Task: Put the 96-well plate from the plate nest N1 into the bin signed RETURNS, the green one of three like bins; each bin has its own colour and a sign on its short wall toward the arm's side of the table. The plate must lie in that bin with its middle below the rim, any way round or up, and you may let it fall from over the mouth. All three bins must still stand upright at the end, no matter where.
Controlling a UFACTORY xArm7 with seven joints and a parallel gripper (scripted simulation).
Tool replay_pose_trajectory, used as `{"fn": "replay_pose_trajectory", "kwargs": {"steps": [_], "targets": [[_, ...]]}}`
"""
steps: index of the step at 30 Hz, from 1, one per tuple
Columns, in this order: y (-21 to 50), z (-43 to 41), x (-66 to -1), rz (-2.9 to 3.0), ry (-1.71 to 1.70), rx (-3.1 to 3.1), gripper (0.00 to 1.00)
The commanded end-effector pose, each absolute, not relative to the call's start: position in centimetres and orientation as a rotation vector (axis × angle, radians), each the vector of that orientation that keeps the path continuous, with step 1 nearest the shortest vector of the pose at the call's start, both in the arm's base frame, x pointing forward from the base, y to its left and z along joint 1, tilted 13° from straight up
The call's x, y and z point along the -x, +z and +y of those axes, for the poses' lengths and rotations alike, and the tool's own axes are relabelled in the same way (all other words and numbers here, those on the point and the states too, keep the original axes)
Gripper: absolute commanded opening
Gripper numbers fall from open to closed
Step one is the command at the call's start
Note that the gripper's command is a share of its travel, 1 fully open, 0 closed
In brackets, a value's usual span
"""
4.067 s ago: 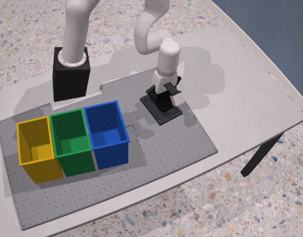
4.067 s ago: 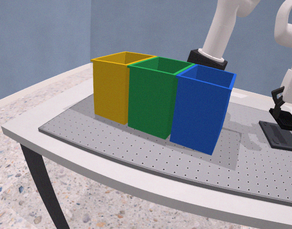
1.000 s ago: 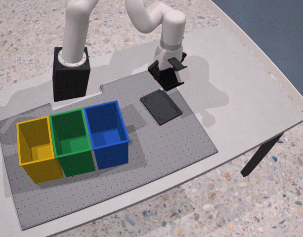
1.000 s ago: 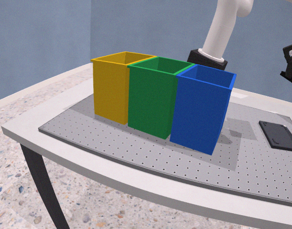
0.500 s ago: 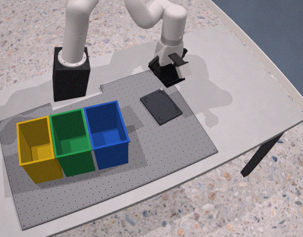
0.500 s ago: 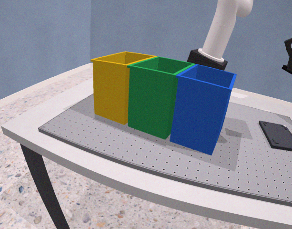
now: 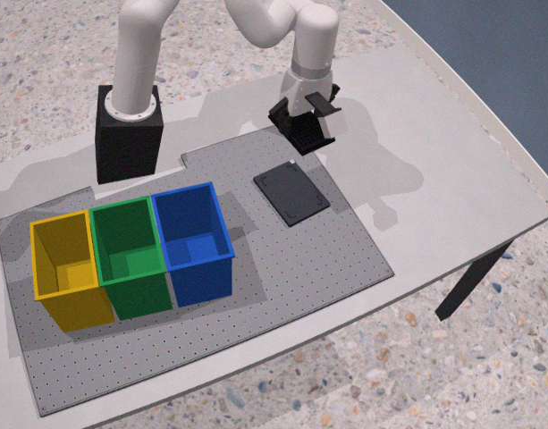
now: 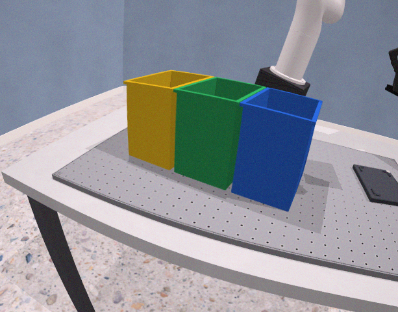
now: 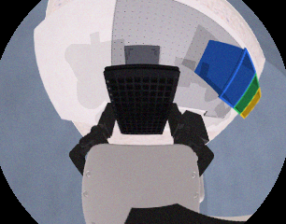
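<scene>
My gripper (image 7: 305,121) is shut on the black 96-well plate (image 7: 308,131) and holds it high above the table, over the far edge of the perforated board. In the wrist view the plate (image 9: 142,99) sits between my two fingers, its well grid facing the camera. The empty dark plate nest N1 (image 7: 290,193) lies flat on the board below and in front of the plate. The green bin (image 7: 127,242) stands upright between the yellow bin (image 7: 63,254) and the blue bin (image 7: 192,227), well to the left of my gripper. Only my gripper's edge shows in the exterior view (image 8: 397,72).
The three bins stand side by side, touching, open and empty. The arm's black base block (image 7: 128,133) stands behind them. The grey perforated board (image 7: 195,286) covers the table's left and middle; the table edge runs along the right.
</scene>
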State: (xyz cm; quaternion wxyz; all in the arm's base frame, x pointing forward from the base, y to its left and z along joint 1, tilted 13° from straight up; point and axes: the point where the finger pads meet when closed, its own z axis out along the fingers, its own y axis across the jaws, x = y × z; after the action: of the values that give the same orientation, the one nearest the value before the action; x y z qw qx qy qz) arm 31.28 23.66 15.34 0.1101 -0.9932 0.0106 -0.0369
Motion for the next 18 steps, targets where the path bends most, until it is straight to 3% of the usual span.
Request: {"fn": "replay_pose_trajectory", "kwargs": {"steps": [1,18], "targets": [[15.4,23.4,-31.4,0.080,-0.108,2.914,0.00],[14.2,18.5,-31.7,0.422,-0.068,2.879,0.00]]}}
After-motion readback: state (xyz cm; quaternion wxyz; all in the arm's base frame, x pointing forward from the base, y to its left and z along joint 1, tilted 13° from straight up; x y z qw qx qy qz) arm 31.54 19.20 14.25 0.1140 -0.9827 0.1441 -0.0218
